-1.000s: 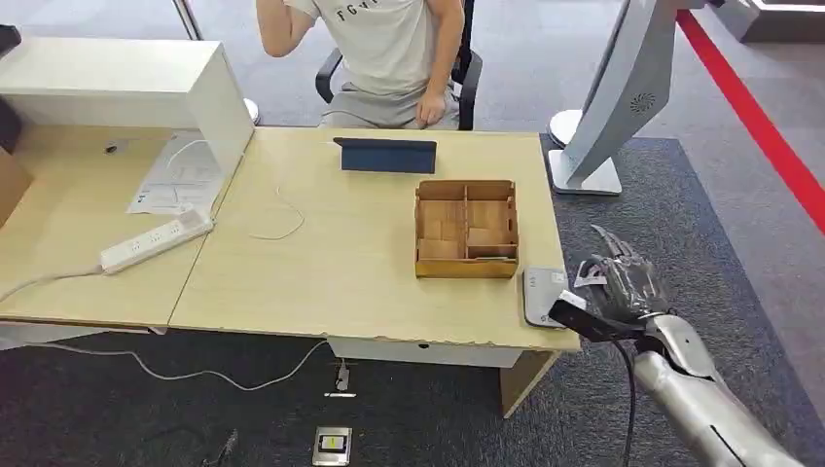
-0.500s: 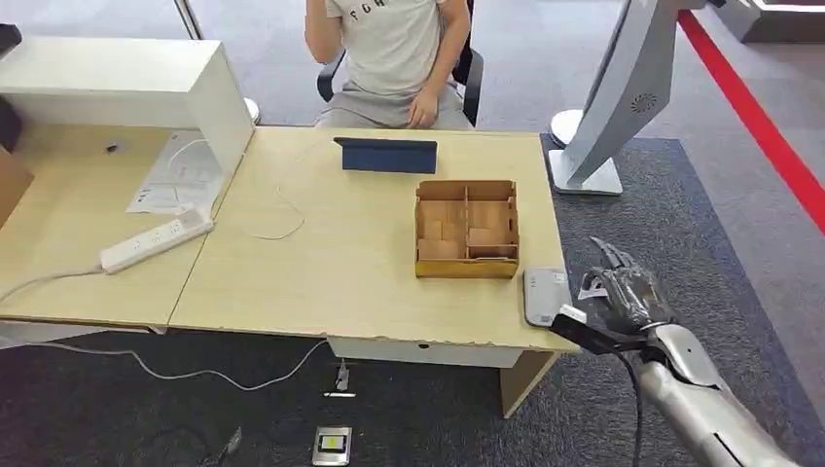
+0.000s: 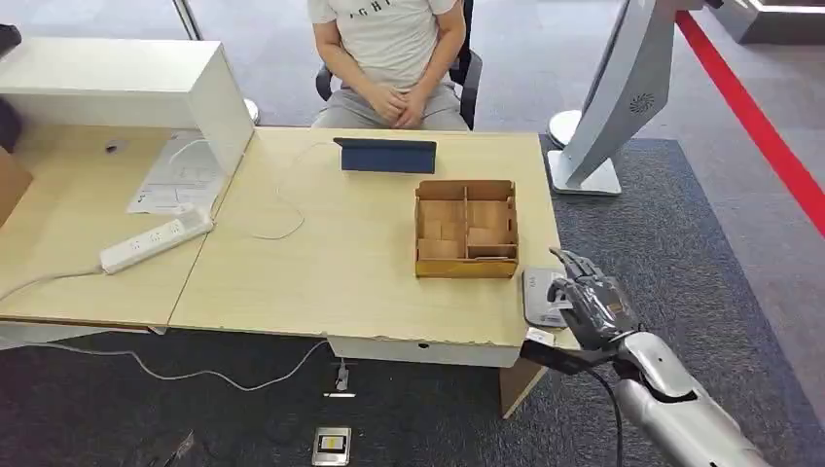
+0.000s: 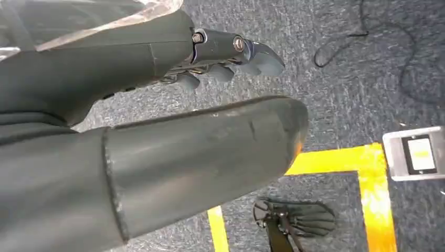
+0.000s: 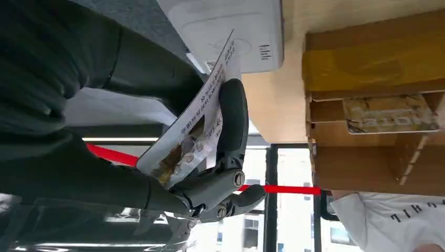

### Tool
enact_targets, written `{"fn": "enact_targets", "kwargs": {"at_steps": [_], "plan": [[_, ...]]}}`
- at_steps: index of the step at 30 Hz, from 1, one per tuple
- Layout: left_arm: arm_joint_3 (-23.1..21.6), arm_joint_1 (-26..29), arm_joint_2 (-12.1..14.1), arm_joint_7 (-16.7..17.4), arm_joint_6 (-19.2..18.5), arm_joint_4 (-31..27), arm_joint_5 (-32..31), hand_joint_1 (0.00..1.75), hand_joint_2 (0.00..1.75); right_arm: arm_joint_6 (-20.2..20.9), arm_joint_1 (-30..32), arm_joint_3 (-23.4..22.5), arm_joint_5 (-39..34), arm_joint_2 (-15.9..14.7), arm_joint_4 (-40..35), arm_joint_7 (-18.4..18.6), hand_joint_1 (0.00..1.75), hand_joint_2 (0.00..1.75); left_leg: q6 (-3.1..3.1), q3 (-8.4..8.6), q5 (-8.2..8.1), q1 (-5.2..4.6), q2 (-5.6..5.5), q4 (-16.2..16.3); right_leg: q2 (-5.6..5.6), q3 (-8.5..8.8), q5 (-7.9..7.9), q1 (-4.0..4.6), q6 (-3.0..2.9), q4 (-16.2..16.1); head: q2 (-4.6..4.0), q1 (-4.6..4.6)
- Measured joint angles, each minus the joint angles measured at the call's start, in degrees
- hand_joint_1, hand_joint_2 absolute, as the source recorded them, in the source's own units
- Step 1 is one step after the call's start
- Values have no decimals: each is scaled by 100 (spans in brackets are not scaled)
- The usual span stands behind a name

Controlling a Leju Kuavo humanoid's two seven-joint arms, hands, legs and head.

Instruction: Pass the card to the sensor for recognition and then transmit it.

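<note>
In the head view the right hand (image 3: 589, 306) sits at the lower right of the frame, over the near right corner of the wooden surface (image 3: 331, 263), just above the grey sensor (image 3: 541, 295) lying flat there. The right wrist view shows this hand gripping the card (image 5: 197, 126) edge-on between thumb and fingers (image 5: 232, 113); the card carries small print and a picture, too tilted to read. The card's tip is close to the sensor's pale face (image 5: 231, 31), which bears a short mark I cannot read. Beside the sensor stands a wooden divided box (image 3: 466, 229), and one compartment holds a card lettered "HOTEL" (image 5: 391, 113). The left hand (image 4: 231, 55) hangs over carpet, fingers open, holding nothing. A seated person's shirt (image 3: 389, 24) shows the letters "IGHT".
</note>
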Motion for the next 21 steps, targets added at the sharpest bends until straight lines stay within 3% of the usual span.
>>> {"fn": "enact_targets", "kwargs": {"at_steps": [10, 21], "plan": [[-212, 29, 28, 55, 24, 0, 11, 0, 0, 87, -239, 109, 87, 304, -22, -137, 175, 175, 0, 0, 0, 1, 2, -1, 0, -1, 0, 2, 0, 1, 0, 0], [-273, 0, 15, 120, 79, 0, 201, 0, 0, 448, -1118, 129, 361, 918, 940, -199, 175, 175, -1, 0, 5, 1, -1, 0, 0, -1, 2, 1, -1, 1, 0, 0]]}}
